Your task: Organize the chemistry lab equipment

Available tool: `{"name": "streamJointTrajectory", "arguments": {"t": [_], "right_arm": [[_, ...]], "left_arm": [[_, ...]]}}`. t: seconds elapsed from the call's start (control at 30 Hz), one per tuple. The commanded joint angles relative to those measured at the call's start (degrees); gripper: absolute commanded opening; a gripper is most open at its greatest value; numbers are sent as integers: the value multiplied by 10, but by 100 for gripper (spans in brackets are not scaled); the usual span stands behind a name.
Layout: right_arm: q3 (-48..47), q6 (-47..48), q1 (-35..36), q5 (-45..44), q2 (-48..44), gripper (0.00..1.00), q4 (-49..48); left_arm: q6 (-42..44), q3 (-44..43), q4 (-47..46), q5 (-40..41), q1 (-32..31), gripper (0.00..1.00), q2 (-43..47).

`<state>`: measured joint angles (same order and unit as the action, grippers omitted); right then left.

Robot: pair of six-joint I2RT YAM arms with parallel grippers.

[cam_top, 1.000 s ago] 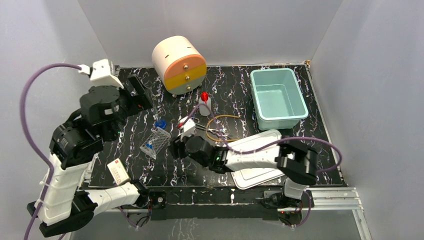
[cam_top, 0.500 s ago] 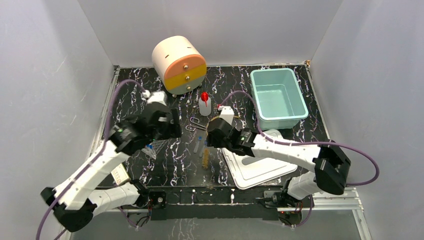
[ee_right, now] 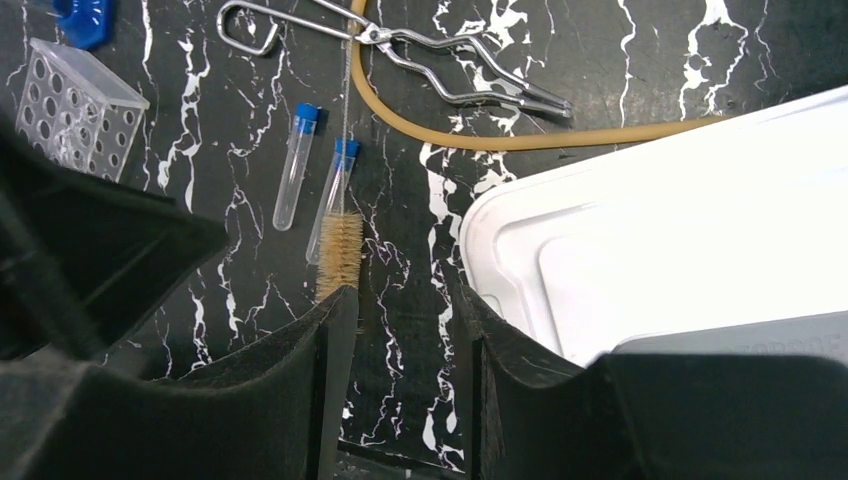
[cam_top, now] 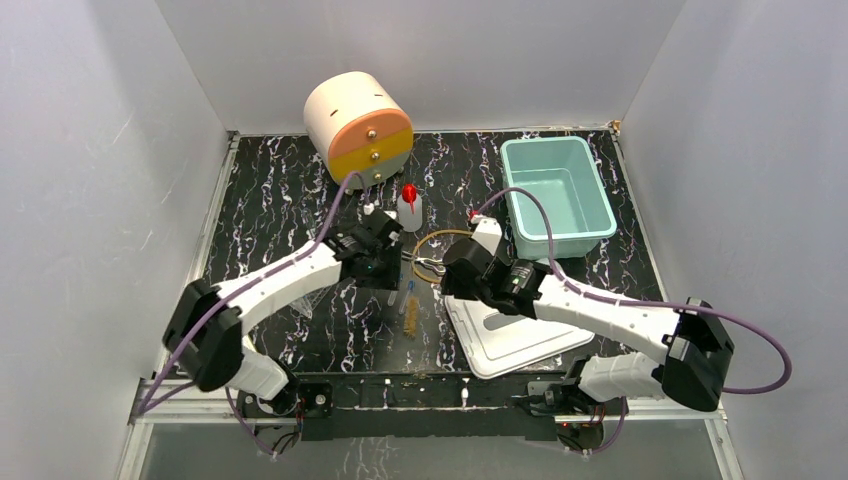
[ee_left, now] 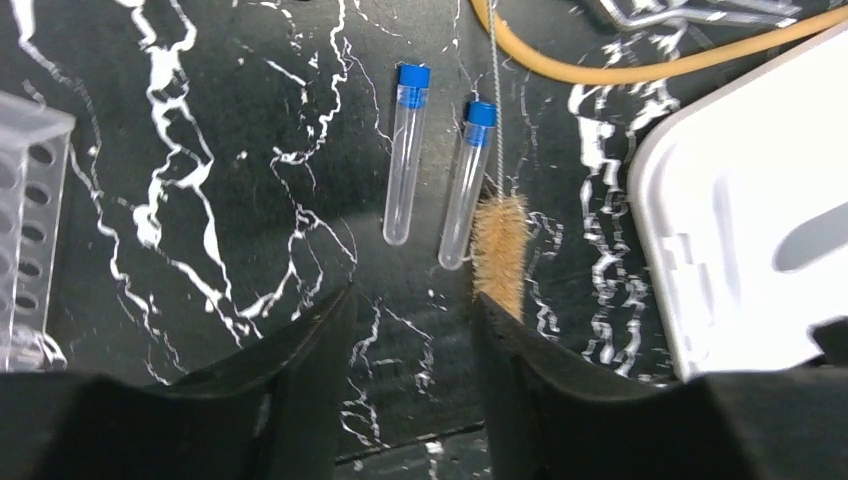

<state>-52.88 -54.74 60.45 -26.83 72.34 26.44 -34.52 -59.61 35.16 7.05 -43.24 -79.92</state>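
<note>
Two clear blue-capped test tubes [ee_left: 405,155] [ee_left: 465,185] lie side by side on the black marbled table [cam_top: 280,190]. The brown-bristled brush [ee_left: 500,250] lies against the right one. My left gripper [ee_left: 410,320] hangs open just short of them, with nothing between its fingers. My right gripper [ee_right: 405,310] is open too, over bare table between the brush [ee_right: 340,250] and the white lid [ee_right: 650,250]. Metal forceps [ee_right: 420,45] and the tan tubing [ee_right: 520,140] lie beyond. The clear rack [ee_right: 75,110] stands to the left. The white squeeze bottle [cam_top: 409,210] stands upright further back.
The cream, orange and yellow drum drawer unit [cam_top: 358,128] stands at the back. A teal bin [cam_top: 555,200] sits open at the back right, its white lid [cam_top: 510,335] flat near the front edge. Both grippers [cam_top: 388,272] [cam_top: 452,275] are close together at mid-table.
My left arm has swung from the far left to the table's middle, over the tubes. My right arm has drawn back to the right. Both pairs of jaws have narrowed.
</note>
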Motion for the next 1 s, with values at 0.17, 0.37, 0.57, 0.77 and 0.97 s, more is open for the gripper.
{"name": "streamJointTrajectory", "arguments": {"t": [0.17,0.37,0.57,0.77,0.97], "right_arm": [[34,-19,-3,10,-38,47,-30],[49,-22,-3,18,-52,47,-45],[59,-22,-3,28,-55,47,-58],[65,-26,-3,35,-54,47,-66],[70,-28,-3,34,-58,48,-67]], "left_arm": [[37,-19,-27,-7,0,38,-104],[38,-3,-43,-26,1,38,-121],[45,0,-44,-28,0,30,-147],[51,3,-44,-18,0,24,-170],[60,9,-49,-17,0,23,-180]]}}
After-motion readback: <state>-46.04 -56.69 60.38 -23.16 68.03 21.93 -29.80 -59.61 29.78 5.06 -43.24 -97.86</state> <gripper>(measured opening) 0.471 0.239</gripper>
